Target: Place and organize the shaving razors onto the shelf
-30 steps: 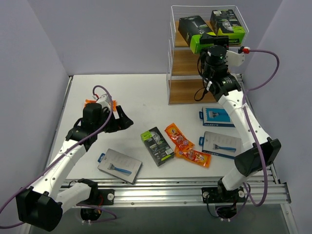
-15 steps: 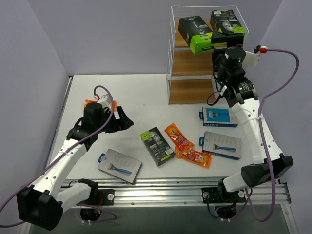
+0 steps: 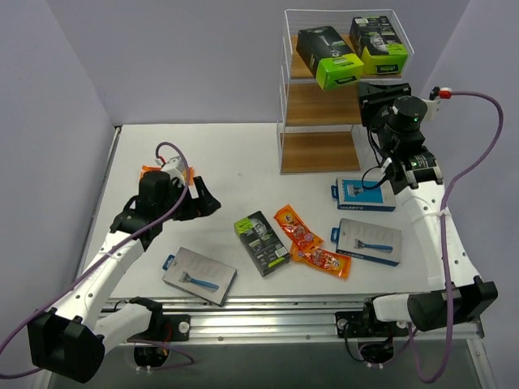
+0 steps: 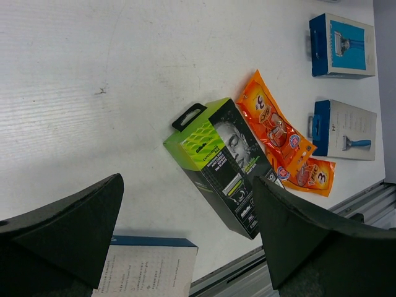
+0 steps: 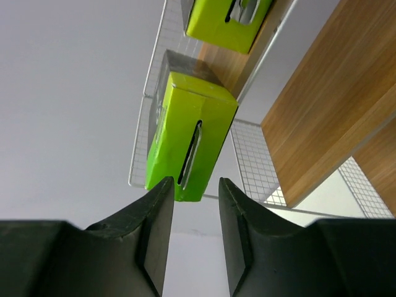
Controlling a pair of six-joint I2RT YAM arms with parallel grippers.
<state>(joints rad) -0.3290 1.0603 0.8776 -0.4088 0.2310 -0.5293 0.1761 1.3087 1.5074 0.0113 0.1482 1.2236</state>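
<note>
The shelf stands at the back right; its boards also show in the right wrist view. Two black-and-lime razor boxes lie on its top tier, the nearer one overhanging the front edge. My right gripper is nearly closed and empty just in front of and below that box. On the table lie a black-and-lime box, two orange packets, and three flat razor cards. My left gripper is open and empty above the table's left side.
Another orange packet peeks out behind the left arm. Grey walls close the left, back and right. A metal rail runs along the near table edge. The shelf's middle and bottom boards carry nothing.
My right gripper has pulled back rightward from the lime-ended box, which stays on the top tier. The left arm has not moved.
</note>
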